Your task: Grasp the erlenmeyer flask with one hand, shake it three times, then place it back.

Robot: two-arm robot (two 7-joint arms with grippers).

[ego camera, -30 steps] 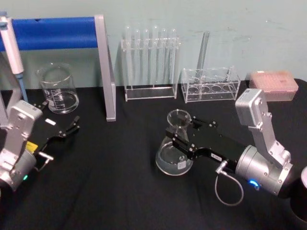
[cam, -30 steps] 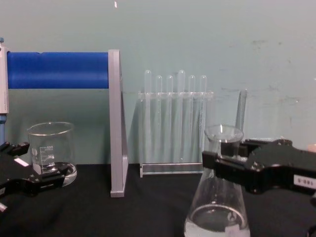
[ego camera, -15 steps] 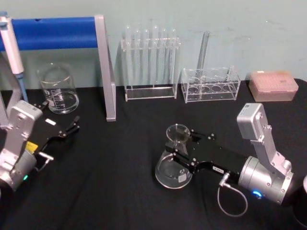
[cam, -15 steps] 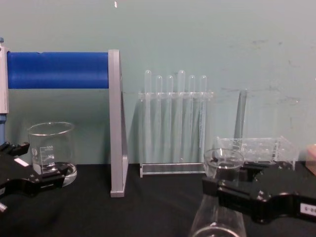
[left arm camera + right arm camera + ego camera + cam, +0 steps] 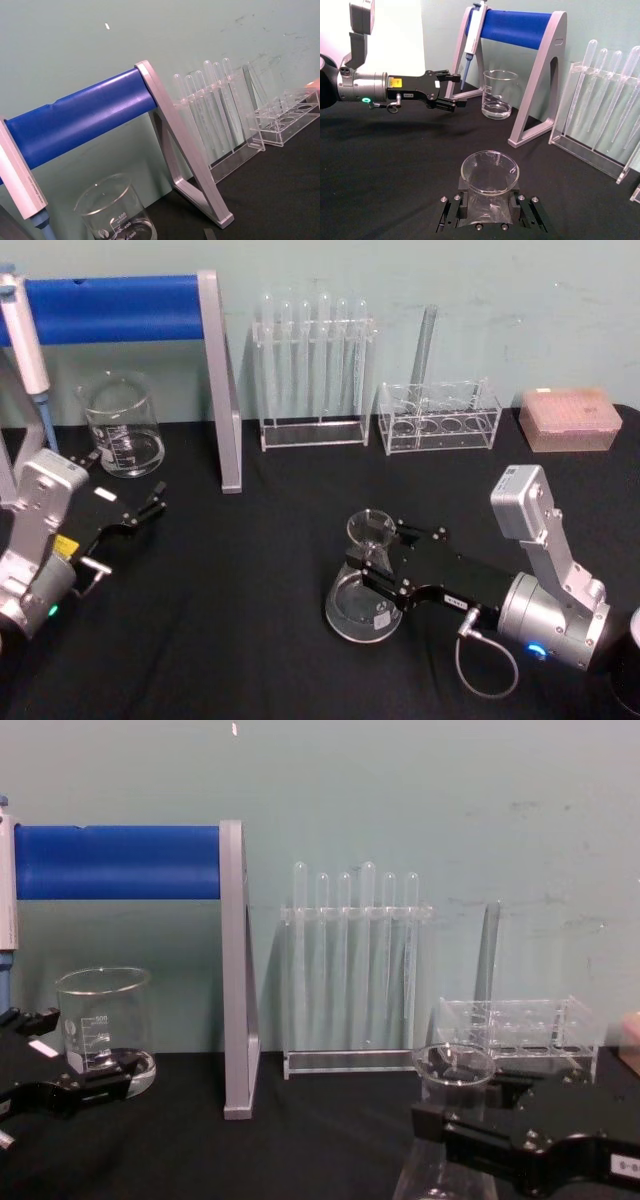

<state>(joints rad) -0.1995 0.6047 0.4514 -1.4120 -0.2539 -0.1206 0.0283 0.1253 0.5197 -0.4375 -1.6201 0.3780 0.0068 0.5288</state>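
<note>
The erlenmeyer flask (image 5: pixel 357 606) is a clear glass cone with a flared rim, low over the black table right of centre, with a little liquid in it. My right gripper (image 5: pixel 373 558) is shut on its neck just under the rim. In the right wrist view the black fingers (image 5: pixel 464 201) press the neck on both sides below the flask's rim (image 5: pixel 489 174). The chest view cuts off the flask (image 5: pixel 455 1067) at its base, so I cannot tell if it touches the table. My left gripper (image 5: pixel 152 506) is parked at the left, open and holding nothing.
A glass beaker (image 5: pixel 122 428) stands at the back left under a blue-barred stand (image 5: pixel 120 308) holding a pipette (image 5: pixel 25 340). Behind the flask are a test tube rack (image 5: pixel 312 370), a low clear rack (image 5: pixel 438 418) and a pink box (image 5: pixel 568 418).
My right gripper has come down and toward me with the flask still held by the neck. The left arm has stayed put.
</note>
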